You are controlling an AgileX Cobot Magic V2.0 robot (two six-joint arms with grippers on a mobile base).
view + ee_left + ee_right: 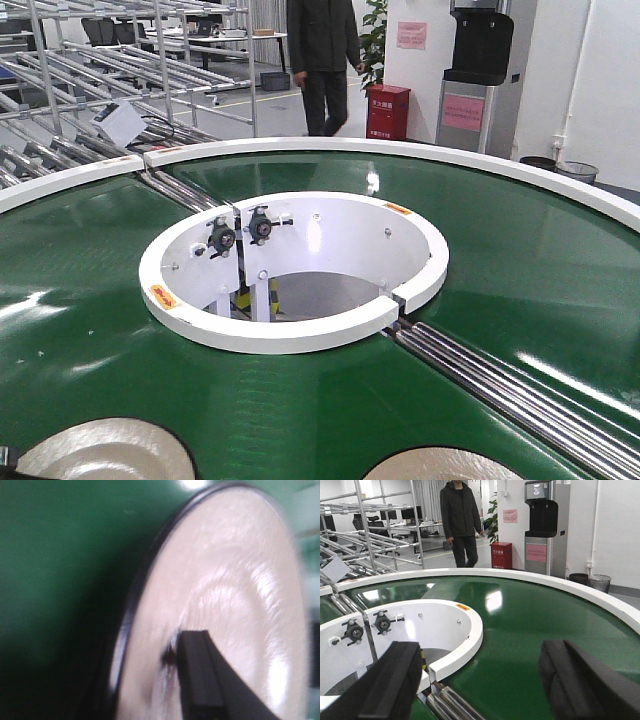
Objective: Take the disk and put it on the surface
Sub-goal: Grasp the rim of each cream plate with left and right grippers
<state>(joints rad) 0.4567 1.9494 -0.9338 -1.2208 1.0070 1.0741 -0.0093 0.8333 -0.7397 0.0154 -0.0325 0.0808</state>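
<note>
While left disk [100, 455] and right disk [440, 466] lie nearside of white ring [300, 335] | left gripper [200, 670] finger over left disk, jaws: cannot tell | right gripper [482, 675] jaws wide, empty

— What shows of the left gripper [196, 647]?
— One finger [200, 680] only: a matte black, square-edged bar with a flat, blunt tip and a shallow step running along its length. It is blurred, so no screws or markings can be made out.
— And the right gripper [480, 655]?
— Two fingers [395, 680], both black and blocky. Their faces look like soft, slightly grainy padding with rounded corners. The one on the right shows a seam between two layers.
</note>
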